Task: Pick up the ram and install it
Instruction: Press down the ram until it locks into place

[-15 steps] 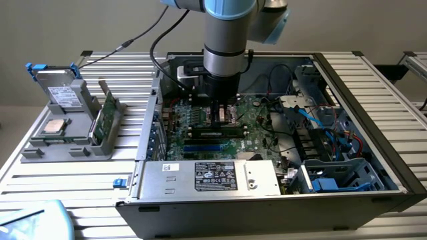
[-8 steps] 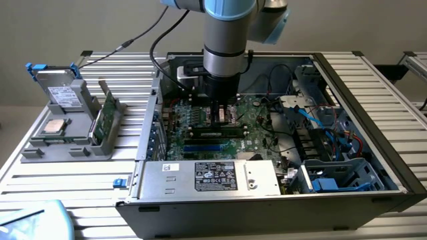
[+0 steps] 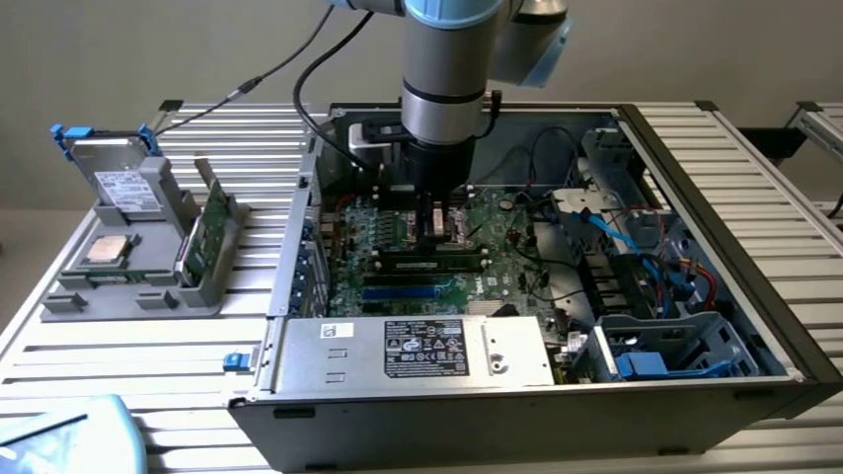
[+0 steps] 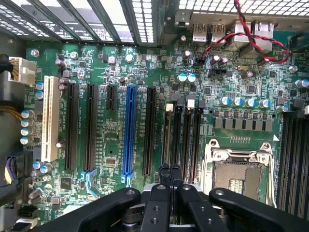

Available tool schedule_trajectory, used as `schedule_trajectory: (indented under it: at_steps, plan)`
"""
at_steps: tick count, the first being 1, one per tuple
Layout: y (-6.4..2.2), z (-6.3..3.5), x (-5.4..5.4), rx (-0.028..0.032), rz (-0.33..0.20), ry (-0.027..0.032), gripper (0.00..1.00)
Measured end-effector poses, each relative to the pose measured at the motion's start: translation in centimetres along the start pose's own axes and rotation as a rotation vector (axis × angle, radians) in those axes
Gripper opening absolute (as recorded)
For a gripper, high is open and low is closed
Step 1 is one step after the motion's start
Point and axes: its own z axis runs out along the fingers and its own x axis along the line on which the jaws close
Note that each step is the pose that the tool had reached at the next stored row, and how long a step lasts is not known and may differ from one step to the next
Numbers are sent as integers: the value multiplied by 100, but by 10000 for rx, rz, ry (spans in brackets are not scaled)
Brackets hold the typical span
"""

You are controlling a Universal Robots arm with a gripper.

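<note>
In the exterior view, the arm reaches straight down into an open computer case that lies on a slatted metal table. The gripper hangs low over the green motherboard, its jaws closed together, with nothing visible between them. Just below the fingertips, the ram lies flat and level in a black memory slot, running across the board; the gripper seems to touch or almost touch its top edge, though contact cannot be told for sure. A silver power supply with a label sits at the near side of the case. To the exterior view's left, a grey holder on the table carries a hard drive, a processor chip and an upright green card.

In the wrist view, the gripper shows its two black fingers pressed side by side, shut, with nothing seen held between them. They stand over a row of narrow black memory slots beside the metal-framed processor socket. A blue slot and a white slot stand further off among longer black ones. Red and black wires cross near the rear ports.
</note>
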Motion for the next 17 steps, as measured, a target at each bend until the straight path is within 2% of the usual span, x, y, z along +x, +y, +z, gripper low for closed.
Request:
schedule_trajectory:
  at_steps: [7,17]
  plan:
    - [0,-78,2,-2,-1,3,11]
    - [-30,-93,3,-9,0,2,11]
